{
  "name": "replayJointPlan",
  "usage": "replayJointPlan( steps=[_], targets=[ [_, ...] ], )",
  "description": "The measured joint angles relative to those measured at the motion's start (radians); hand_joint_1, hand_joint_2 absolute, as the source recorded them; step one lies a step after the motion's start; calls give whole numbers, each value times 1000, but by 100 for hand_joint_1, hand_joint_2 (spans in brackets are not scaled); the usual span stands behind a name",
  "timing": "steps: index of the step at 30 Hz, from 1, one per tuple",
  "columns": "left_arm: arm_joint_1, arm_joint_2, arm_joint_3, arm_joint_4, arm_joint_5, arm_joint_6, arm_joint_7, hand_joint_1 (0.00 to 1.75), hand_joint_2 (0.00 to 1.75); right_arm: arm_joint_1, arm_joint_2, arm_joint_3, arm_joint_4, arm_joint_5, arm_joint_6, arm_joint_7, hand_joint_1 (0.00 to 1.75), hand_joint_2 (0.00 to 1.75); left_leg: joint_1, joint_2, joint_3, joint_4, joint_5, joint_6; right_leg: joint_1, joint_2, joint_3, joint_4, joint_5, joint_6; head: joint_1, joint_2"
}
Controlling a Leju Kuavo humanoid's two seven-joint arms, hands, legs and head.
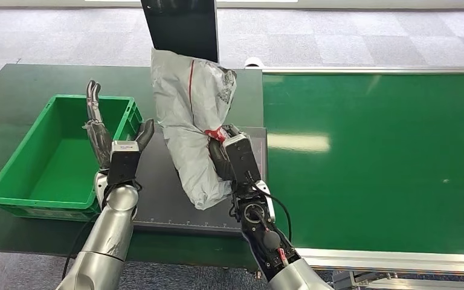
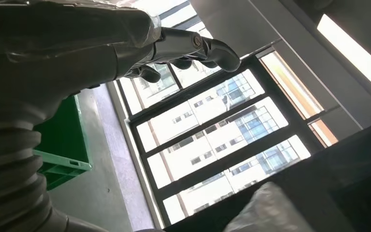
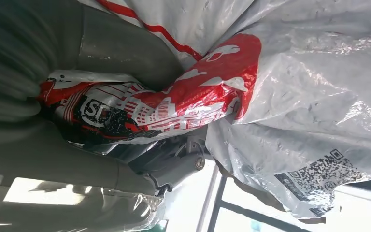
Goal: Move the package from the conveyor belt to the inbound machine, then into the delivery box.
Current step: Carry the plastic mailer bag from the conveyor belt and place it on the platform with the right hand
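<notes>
Package (image 1: 192, 115) upright in right hand (image 1: 228, 158), beside green crate (image 1: 12, 175) rim.

Dark green bench (image 1: 30, 81) has a green crate (image 1: 60, 154) sitting on its left side, and right beside that a flat dark scale-like platform (image 1: 157, 199). Conveyor belt (image 1: 374, 157) butts up alongside.

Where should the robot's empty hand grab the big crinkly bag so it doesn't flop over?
Probably the bulging upper half of the package, coming from the robot's left. The right hand grips only its lower right side, so the tall soft bag stands leaning. The open left hand is raised beside that free left face, above the green box.
</notes>
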Motion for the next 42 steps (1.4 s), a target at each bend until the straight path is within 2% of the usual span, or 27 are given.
replayJointPlan(
  steps=[4, 5, 8, 9, 17, 20, 24, 30, 38, 42],
  targets=[
    [27, 0, 32, -48, -1, -4, 0, 0, 175, -1, -1, 0, 77, 33, -9, 7, 175, 175, 0, 0, -1, 0, 0, 0, 0, 0, -1, 0, 0, 0, 0, 0],
    [33, 0, 37, -58, -1, -3, 0, 0, 175, -1, -1, -2, 86, 40, -12, 11, 155, 175, 0, 0, -1, 0, 0, 0, 0, 0, -1, 0, 0, 0, 0, 0],
    [47, 0, 49, -82, -4, 0, 0, 0, 175, 0, -1, -8, 105, 53, -27, 22, 24, 175, 0, 0, -2, 0, 0, 0, 0, 0, -2, 0, 0, 0, 0, 0],
    [50, 0, 52, -86, -6, 1, 0, 0, 175, 0, -1, -9, 107, 56, -31, 26, 0, 175, 0, 0, -2, 0, 0, 0, 0, 0, -2, 0, 0, 0, 0, 0],
    [54, -1, 57, -94, -11, 2, 0, 0, 175, 1, -1, -14, 109, 71, -45, 35, 0, 175, 0, 0, -2, 0, 0, 0, 0, 0, -2, 0, 0, 0, 0, 0],
    [69, -11, 82, -127, -41, -6, 0, 0, 175, 18, -1, -39, 94, 162, -92, 73, 0, 175, 0, 0, -2, 0, 0, 0, 0, 0, -2, 0, 0, 0, 0, 0],
    [72, -39, 102, -151, -84, -55, 0, 0, 175, 31, 0, -76, 72, 277, -95, 111, 0, 175, 0, 0, -2, 0, 0, 0, 0, 0, -2, 0, 0, 0, 0, 0],
    [41, -69, 71, -118, -150, -157, 5, 0, 175, 31, 0, -145, 85, 277, -52, 49, 0, 175, 0, 0, -2, 0, 0, 0, 0, -1, -2, 0, 0, 0, 0, 0],
    [15, -83, 49, -78, -163, -173, 9, 0, 175, 31, 0, -198, 90, 276, -31, 29, 0, 175, 0, 0, -2, 0, 0, 0, 0, 0, -3, 0, 0, 0, 0, 0],
    [10, -86, 39, -62, -174, -230, 6, 0, 175, 31, 0, -211, 89, 265, -10, 2, 0, 175, 0, 0, -2, 0, 0, 0, 0, 0, -3, 0, 0, 0, 0, 0]
  ],
)
